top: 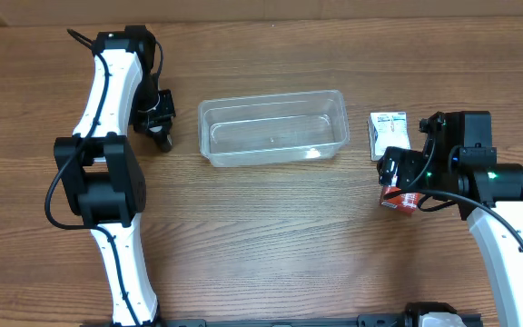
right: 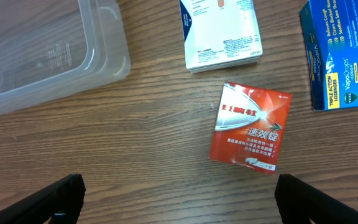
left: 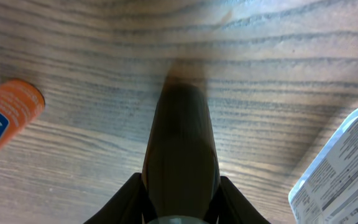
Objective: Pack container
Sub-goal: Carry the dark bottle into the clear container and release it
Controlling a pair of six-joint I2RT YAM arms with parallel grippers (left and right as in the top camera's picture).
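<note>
The clear plastic container (top: pixel 271 98) stands empty at the table's middle; its corner shows in the right wrist view (right: pixel 114 62). My left gripper (top: pixel 159 121) is just left of the container, and in the left wrist view it (left: pixel 180 190) is shut on a dark brown rounded object (left: pixel 180 124) whose tip meets the wood. My right gripper (top: pixel 398 174) is right of the container. In the right wrist view it (right: pixel 179 194) is open and empty, hovering just short of a red box (right: pixel 250 127), which also shows in the overhead view (top: pixel 401 203).
A white box (top: pixel 389 133) (right: pixel 221 31) lies beside the container's right end. A blue box (right: pixel 344 53) lies right of it. In the left wrist view an orange tube (left: pixel 8 118) lies at the left and a white printed pack (left: pixel 344 168) at the right.
</note>
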